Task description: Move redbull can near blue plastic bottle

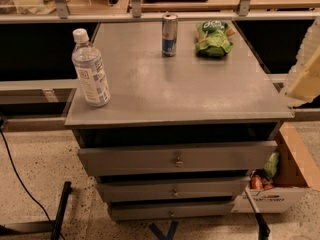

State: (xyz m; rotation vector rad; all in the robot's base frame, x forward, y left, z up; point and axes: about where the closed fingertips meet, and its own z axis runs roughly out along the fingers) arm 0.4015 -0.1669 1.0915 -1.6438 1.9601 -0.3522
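12 o'clock on the table [175,94]: redbull can [169,35], upright, slim, blue-silver, red mark, silver top. Likely light, stiff yet dentable, slick and tippy; take it mid-body. The blue plastic bottle [90,69] stands at 9 o'clock, well apart. The hand [304,74] hangs at 3 o'clock, clear of the can; spread or pressed together, cannot tell.

The desk top [175,91] is finished matt grey, smooth, faintly scuffed. Glossy metal is presented by the redbull can [169,35] at the far edge. Clear shiny plastic is used for the blue plastic bottle [90,70] at the left edge. The gripper [303,73], pale and bumpy-edged, is located past the right edge.
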